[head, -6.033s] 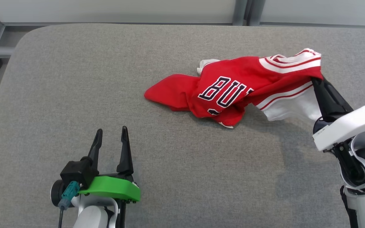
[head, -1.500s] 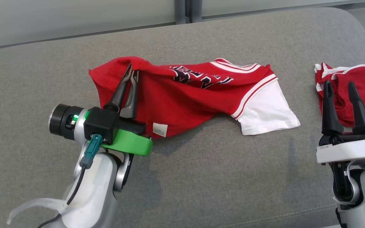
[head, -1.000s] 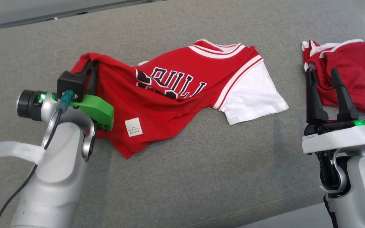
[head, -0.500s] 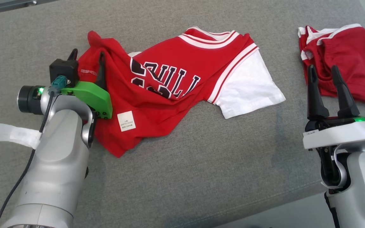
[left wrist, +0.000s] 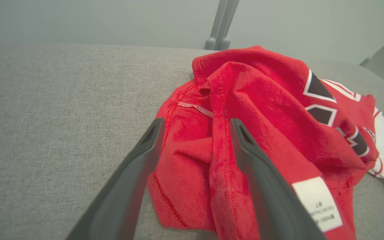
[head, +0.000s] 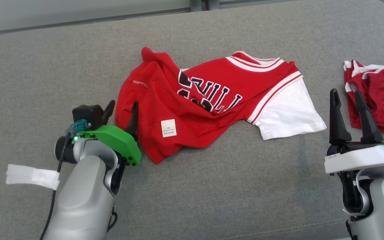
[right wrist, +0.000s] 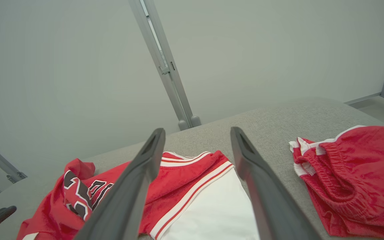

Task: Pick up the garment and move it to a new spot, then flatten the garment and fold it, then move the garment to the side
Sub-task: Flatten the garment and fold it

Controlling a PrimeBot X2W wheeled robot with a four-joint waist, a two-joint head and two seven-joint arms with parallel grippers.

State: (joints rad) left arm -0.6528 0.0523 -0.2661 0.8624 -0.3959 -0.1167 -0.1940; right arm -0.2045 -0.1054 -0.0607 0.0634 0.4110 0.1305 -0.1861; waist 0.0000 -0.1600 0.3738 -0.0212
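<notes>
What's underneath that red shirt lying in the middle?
The red shirt lies on the grey surface, which shows all around it. Its left part is folded over, white label up, covering some of the lettering. Anything beneath the cloth is hidden.

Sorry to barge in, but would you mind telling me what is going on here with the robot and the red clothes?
A two-armed robot is working on a red jersey with a white sleeve, which lies rumpled on a grey padded surface. Its left gripper is open at the jersey's left edge, gripping nothing. The right gripper is open too, off to the right near a pair of red shorts. The jersey is not yet flattened or folded.
</notes>
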